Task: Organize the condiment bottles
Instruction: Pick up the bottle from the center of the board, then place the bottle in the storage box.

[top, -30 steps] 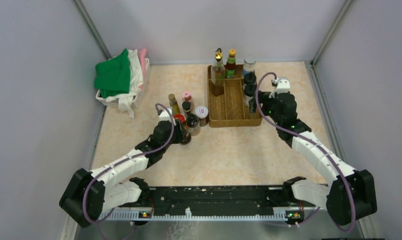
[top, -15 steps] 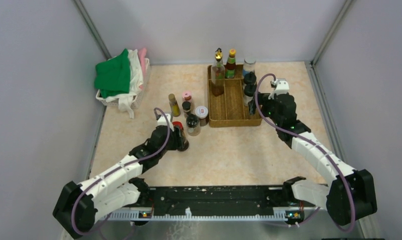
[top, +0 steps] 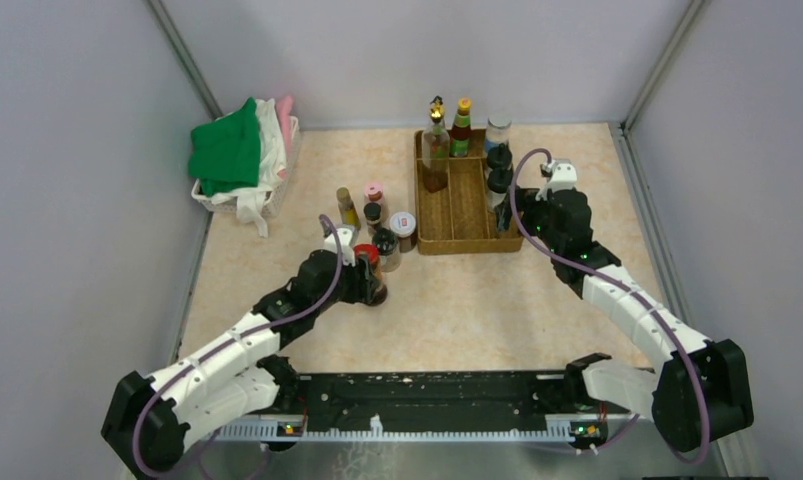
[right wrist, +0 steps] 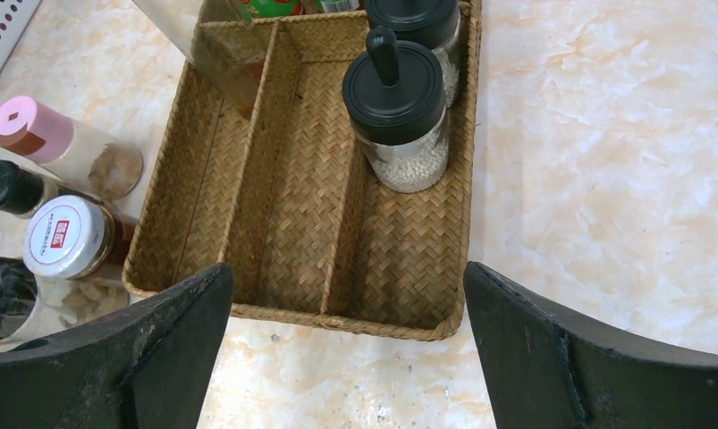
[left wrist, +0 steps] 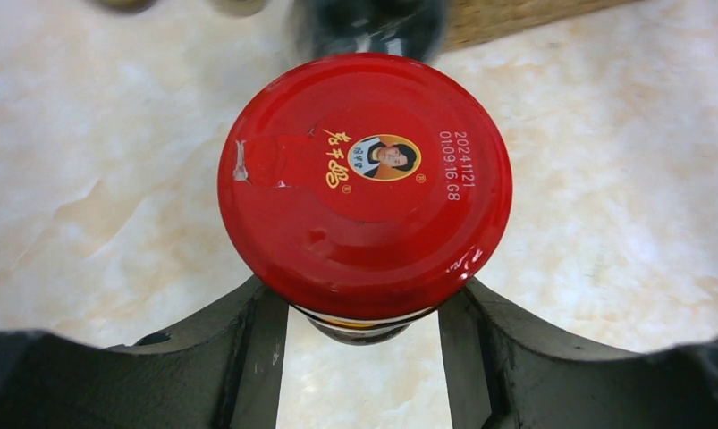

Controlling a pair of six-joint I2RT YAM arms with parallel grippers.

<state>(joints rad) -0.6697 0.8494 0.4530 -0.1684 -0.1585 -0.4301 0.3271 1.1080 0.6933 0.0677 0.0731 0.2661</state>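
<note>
A red-capped jar (top: 368, 264) (left wrist: 364, 179) sits between the fingers of my left gripper (top: 367, 282) (left wrist: 364, 302), which is shut on it below the lid, just in front of the loose bottles. That cluster holds a yellow-capped bottle (top: 348, 208), a pink-capped one (top: 374, 191) (right wrist: 33, 130), a black-capped one (top: 373, 213), a dark bottle (top: 384, 246) and a white-lidded jar (top: 403, 228) (right wrist: 64, 237). The brown tray (top: 457, 243) (right wrist: 337, 317) holds a tall gold-topped bottle (top: 436, 150), a black-capped jar (right wrist: 395, 98) and others. My right gripper (top: 515, 222) (right wrist: 350, 357) hangs open and empty near the tray's front right corner.
A white basket (top: 227, 202) of green and white cloths stands at the back left. Grey walls close in the table on three sides. The tray's middle lane and its front half hold nothing.
My left gripper has drawn the red-capped jar out of the bottle cluster, a little toward the front. The right arm has barely moved.
</note>
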